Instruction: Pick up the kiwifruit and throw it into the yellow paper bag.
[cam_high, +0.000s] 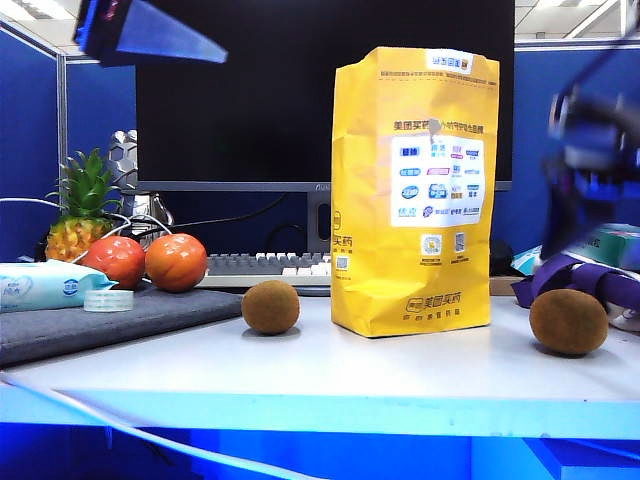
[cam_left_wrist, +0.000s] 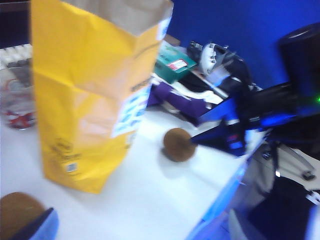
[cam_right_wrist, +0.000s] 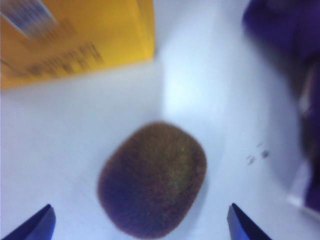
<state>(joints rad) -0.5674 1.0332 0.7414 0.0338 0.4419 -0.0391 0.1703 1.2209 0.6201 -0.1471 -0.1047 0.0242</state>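
Kiwifruit (cam_right_wrist: 152, 180): on the white tabletop (cam_high: 400, 365), right of the yellow paper bag (cam_high: 415, 190), untouched.
Right tool (cam_right_wrist: 140, 225): above the kiwifruit, jaws spread wide, empty.
Left tool (cam_left_wrist: 35, 227): open, empty, near the smaller kiwifruit (cam_high: 271, 306).
Risk: the round fruit may roll from an off-centre pinch; a careless throw could topple the bag.

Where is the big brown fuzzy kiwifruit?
In the exterior view, the larger brown kiwifruit lies on the white table's right side, right of the tall yellow paper bag.
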